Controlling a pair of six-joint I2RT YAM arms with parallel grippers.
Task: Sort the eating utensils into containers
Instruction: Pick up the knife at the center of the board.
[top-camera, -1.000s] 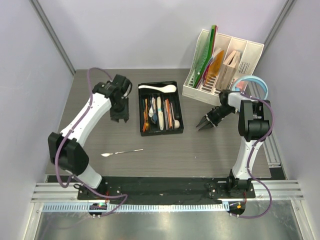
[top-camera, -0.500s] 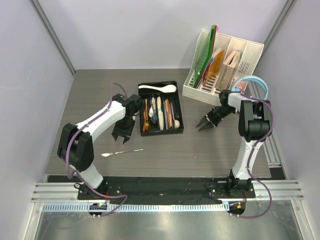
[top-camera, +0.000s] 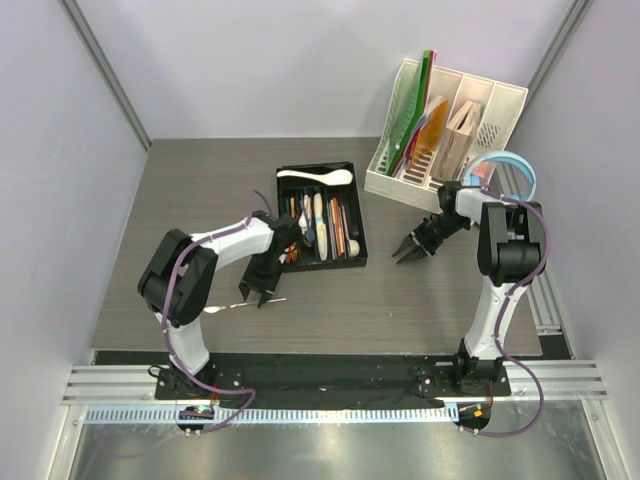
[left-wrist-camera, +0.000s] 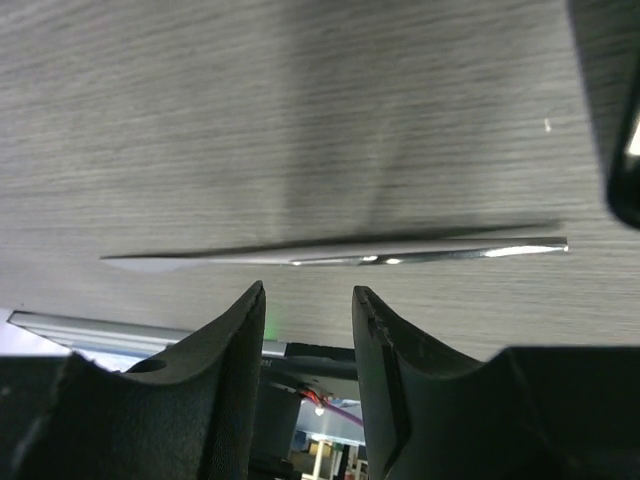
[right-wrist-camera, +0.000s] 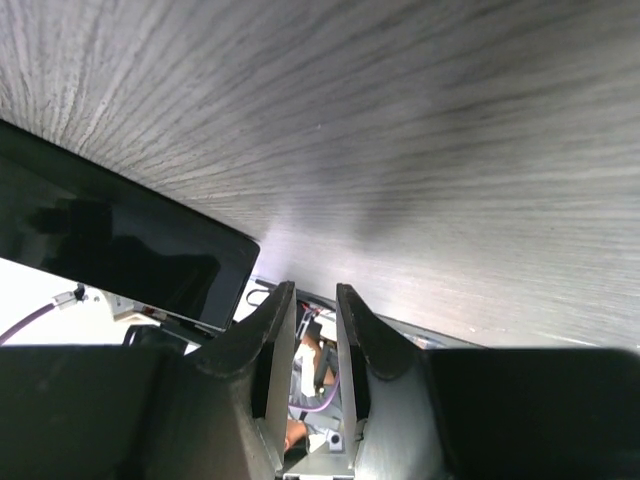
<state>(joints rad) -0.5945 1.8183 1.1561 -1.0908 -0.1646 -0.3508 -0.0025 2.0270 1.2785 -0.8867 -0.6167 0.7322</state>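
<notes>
Below the parted left claw (left-wrist-camera: 307, 295) lies a slim, shiny utensil (left-wrist-camera: 335, 253), possibly a spoon.

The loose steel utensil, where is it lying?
In the top view the steel utensil lies on the table, left of centre, nearer the arms than the black tray, under the open left gripper.

Bare tabletop (top-camera: 400, 300) flanks steel utensil (left-wrist-camera: 340, 253); black tray (top-camera: 322, 265) close behind.

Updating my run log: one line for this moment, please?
left gripper open above steel utensil | right gripper open, empty | black tray part-filled
</notes>
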